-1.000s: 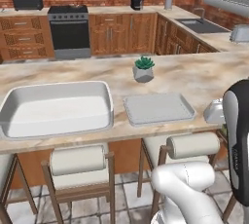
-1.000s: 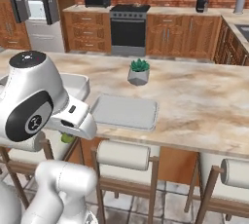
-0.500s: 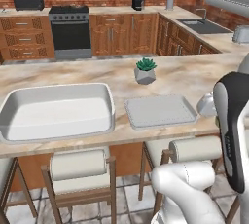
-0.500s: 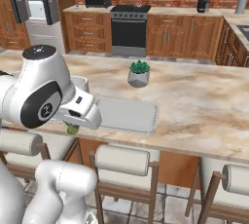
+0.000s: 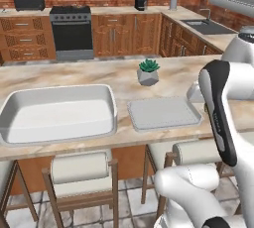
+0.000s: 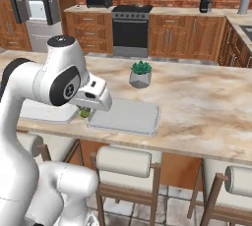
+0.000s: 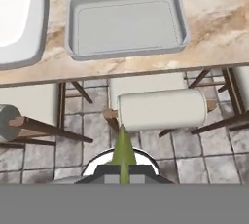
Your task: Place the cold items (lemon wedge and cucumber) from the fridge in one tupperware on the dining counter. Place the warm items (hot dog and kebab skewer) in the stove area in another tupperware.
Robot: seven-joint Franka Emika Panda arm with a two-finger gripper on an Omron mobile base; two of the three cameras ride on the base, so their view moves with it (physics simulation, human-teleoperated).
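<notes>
My gripper (image 7: 124,175) is shut on a small olive-green tapered piece, the cucumber (image 7: 122,152) by its look. In the right base view the gripper (image 6: 86,110) hangs at the near edge of the dining counter (image 6: 197,102), and the cucumber (image 6: 84,114) pokes out under it. Straight below the hand are stools and floor. On the counter stand a large white tupperware (image 5: 57,113) and a shallower grey one (image 5: 163,113); from the hand the grey one (image 7: 126,21) lies just ahead, with the white one (image 7: 19,18) to its left. Lemon wedge, hot dog and kebab skewer are out of view.
A potted succulent (image 5: 148,71) stands behind the grey container. Padded stools (image 7: 163,108) line the counter's near side. The black stove (image 6: 130,28) sits at the back wall between wooden cabinets, and the fridge (image 6: 29,4) is at the far left.
The arm has swung towards the counter, carrying the green piece up and closer to the grey container. The base and the containers have stayed put.
</notes>
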